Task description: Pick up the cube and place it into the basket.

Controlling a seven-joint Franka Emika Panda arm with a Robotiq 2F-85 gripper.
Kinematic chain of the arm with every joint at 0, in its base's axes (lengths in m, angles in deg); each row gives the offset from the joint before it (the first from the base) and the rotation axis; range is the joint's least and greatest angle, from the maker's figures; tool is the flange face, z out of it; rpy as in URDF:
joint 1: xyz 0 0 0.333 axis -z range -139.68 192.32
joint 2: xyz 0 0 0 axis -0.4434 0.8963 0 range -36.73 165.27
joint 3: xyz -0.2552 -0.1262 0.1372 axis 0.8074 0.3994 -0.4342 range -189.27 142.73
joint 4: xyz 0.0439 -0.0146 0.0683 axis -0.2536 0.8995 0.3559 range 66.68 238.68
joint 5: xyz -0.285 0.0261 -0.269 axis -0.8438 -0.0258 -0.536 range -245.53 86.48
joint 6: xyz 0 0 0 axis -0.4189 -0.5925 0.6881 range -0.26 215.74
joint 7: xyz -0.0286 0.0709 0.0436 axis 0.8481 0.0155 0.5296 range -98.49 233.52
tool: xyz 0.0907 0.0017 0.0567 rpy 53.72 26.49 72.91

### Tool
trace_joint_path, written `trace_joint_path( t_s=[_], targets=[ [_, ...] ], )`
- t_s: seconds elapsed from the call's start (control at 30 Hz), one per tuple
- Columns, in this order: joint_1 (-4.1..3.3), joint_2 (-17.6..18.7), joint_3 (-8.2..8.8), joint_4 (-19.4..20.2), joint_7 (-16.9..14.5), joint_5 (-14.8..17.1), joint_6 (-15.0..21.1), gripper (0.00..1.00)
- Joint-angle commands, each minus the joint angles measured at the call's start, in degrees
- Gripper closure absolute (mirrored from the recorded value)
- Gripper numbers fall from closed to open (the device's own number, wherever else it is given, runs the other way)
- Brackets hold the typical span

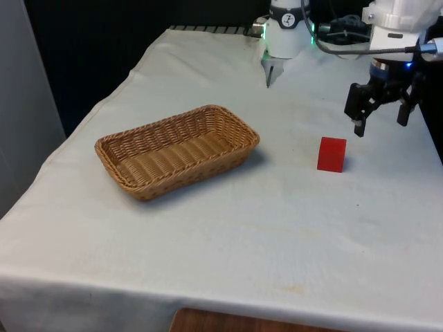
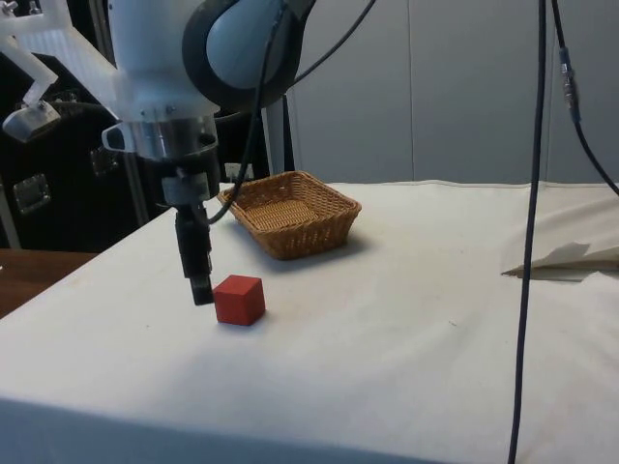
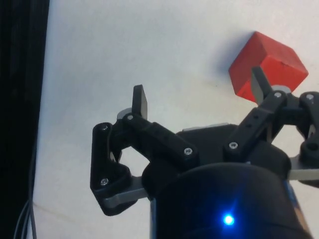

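Now hand [image 1: 381, 126] hovers beside cube [image 1: 331, 153].
Fingers [image 3: 140, 101] apart, gripping nothing; basket [image 1: 177, 150] sits well apart on the bench [image 1: 277, 221].

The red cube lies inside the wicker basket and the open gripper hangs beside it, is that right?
Not quite. The red cube lies on the white cloth, apart from the wicker basket, as the front view shows. The open gripper does hang beside it.

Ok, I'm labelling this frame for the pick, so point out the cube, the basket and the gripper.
cube [image 1: 331, 153]: front view, on its front face.
basket [image 1: 234, 122]: front view, on its woven far rim.
gripper [image 1: 380, 126]: front view, midway between its open fingertips.
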Motion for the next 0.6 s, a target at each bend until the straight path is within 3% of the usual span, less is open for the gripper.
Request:
trace_joint_path(
  t_s=[0.0,0.57],
  targets=[
    [0.06,-0.06,0.06,0.11,0.57,0.23,0.11,0.0],
    [0.23,0.17,1.03,0.17,4.81,0.0,0.0,0.0]
  ],
)
